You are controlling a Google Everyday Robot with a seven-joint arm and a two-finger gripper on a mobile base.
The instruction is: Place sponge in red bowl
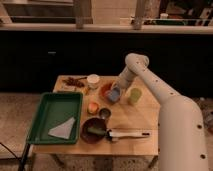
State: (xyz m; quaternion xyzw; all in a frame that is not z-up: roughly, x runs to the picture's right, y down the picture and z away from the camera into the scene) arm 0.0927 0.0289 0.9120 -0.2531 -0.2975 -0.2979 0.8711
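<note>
The blue sponge (114,95) sits at the tip of my gripper (115,92), which is shut on it. The gripper reaches down from the arm's elbow at the table's back right. It holds the sponge over the right rim of the red bowl (105,90), an orange-red bowl at the table's back middle. Part of the bowl's right side is hidden behind the sponge and gripper.
A yellow-green cup (134,95) stands just right of the gripper. A white cup (93,80) is left of the bowl, with a small orange fruit (93,107), a dark small cup (105,113) and a maroon bowl (92,130) in front. A green tray (50,105) holds a pale cloth (62,130). A white-handled brush (128,134) lies at the front.
</note>
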